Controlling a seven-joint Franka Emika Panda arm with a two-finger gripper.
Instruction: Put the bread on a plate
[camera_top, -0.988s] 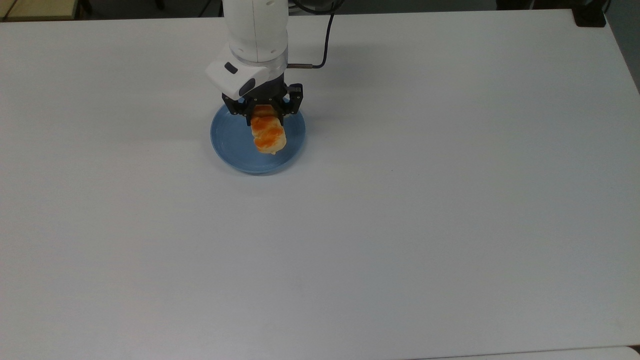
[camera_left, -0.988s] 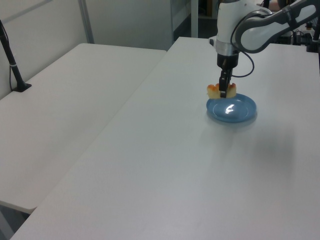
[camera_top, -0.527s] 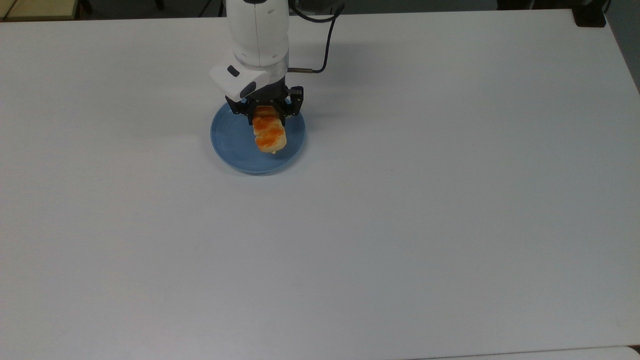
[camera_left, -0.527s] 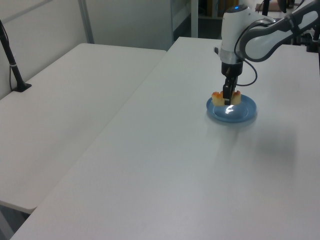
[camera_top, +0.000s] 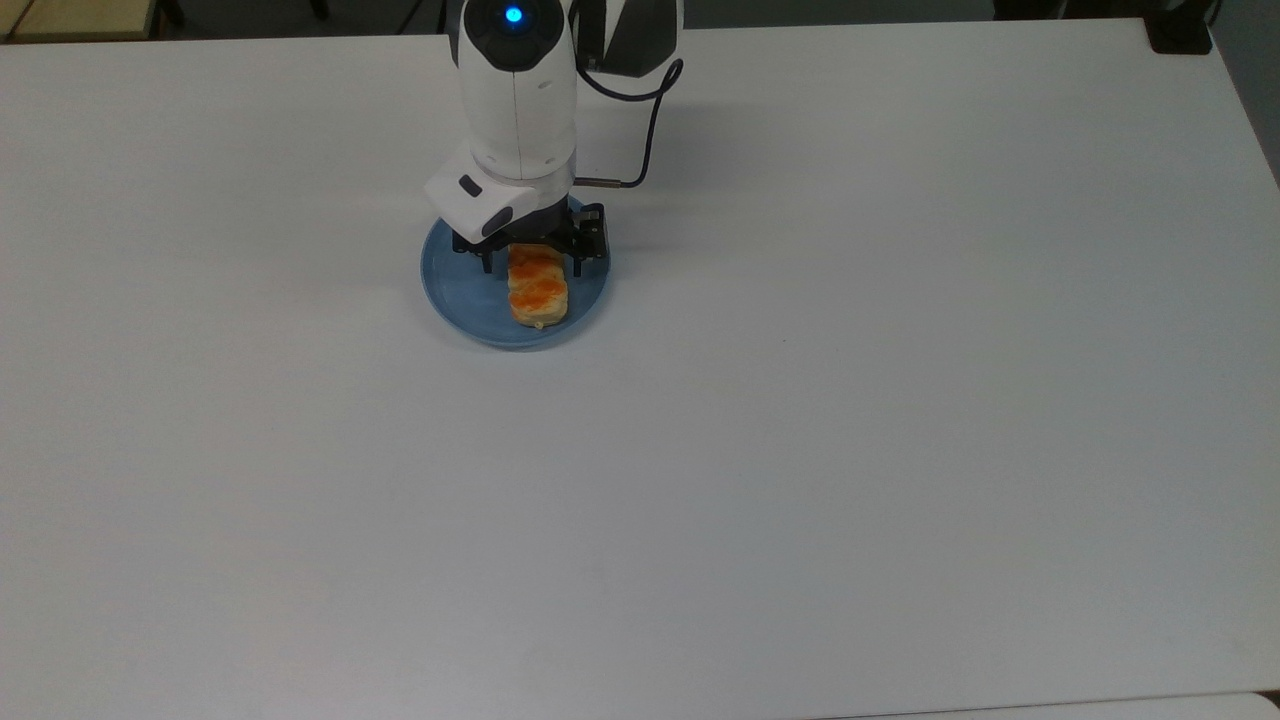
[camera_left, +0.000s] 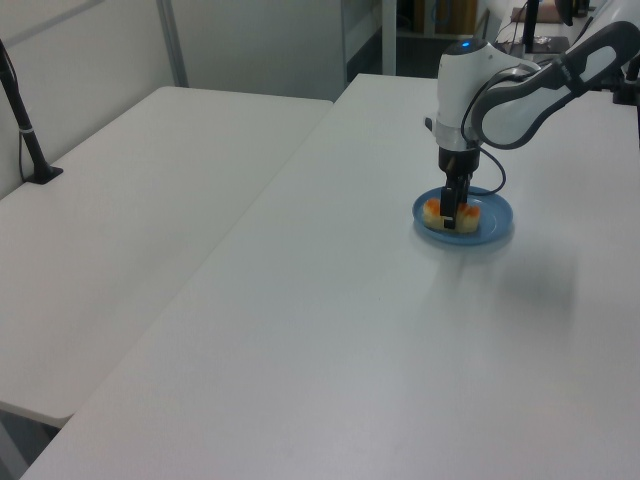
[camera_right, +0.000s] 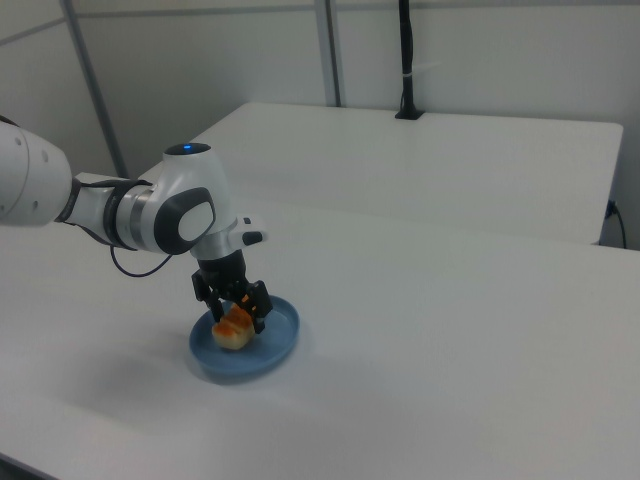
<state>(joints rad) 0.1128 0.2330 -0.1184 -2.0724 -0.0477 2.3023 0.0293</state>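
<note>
The light-blue plate (camera_top: 458, 292) sits on the white table at the top view's upper middle. The orange-brown bread (camera_top: 538, 290) lies flat on the plate, its long axis pointing toward the top view's bottom. My gripper (camera_top: 532, 262) is low over the bread's far end, with a finger on each side and a small gap between each finger and the bun, so it is open. In the left view a black finger (camera_left: 449, 214) hides the bread's (camera_left: 471, 212) middle above the plate (camera_left: 496, 226). The right view shows the gripper (camera_right: 236, 308) right over the bread (camera_right: 234, 332) on the plate (camera_right: 278, 342).
The white table (camera_top: 760, 430) stretches wide around the plate. A black cable (camera_top: 648, 130) loops from the wrist. A second white table (camera_left: 130, 190) stands on the left view's left, with a black pole (camera_left: 22, 120) at its edge.
The gripper came down with the bread until the bun lay flat on the plate. Its fingers then spread apart from the bread's sides.
</note>
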